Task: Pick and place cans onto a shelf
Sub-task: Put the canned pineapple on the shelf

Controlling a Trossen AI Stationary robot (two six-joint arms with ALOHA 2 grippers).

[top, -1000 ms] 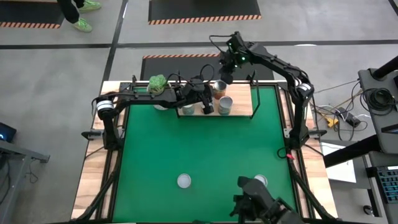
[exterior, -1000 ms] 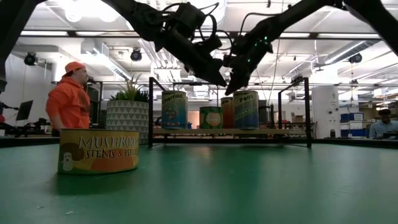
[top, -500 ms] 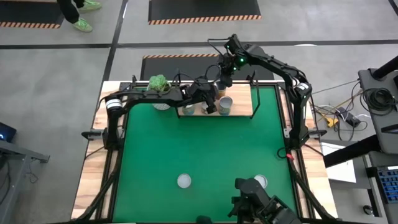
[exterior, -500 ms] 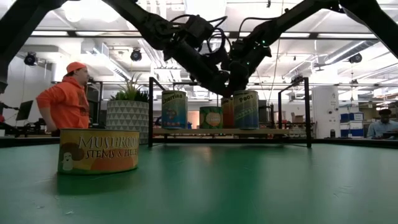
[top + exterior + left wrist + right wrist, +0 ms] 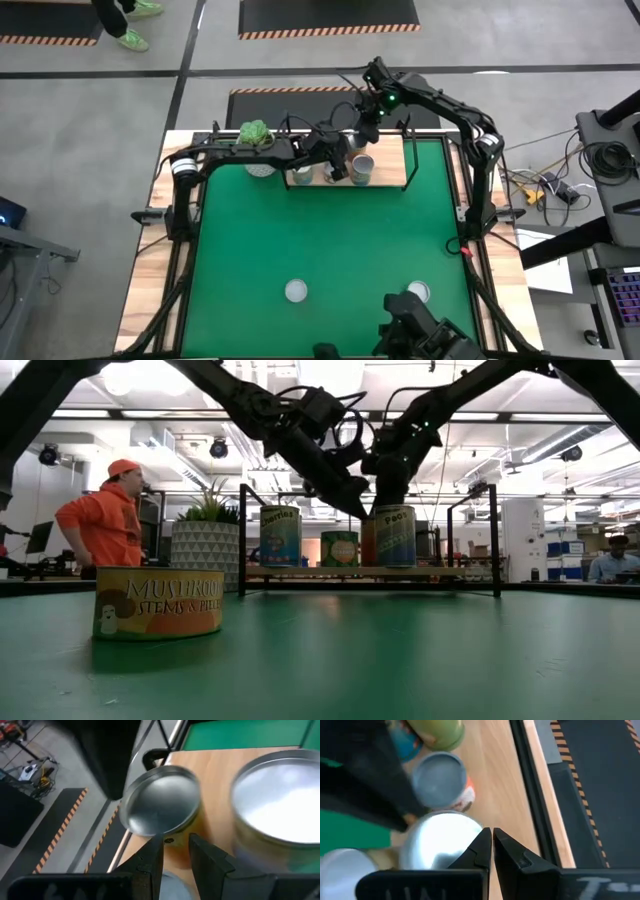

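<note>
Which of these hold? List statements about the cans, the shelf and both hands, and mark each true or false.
1. Two cans stand on the green mat, off the shelf. True.
2. The right hand grips a can. False: it is shut on nothing.
3. The shelf is bare. False: shelved cans stand on it.
4. The left hand and the right hand are both over the shelf. True.
5. The plant stands on the shelf. False: it stands beside it.

Cans on shelf [image 5: 390, 172]: four [image 5: 396, 536]. Cans on green mat [image 5: 320, 250]: two [image 5: 295, 291]. Potted plant [image 5: 254, 135]: one.
</note>
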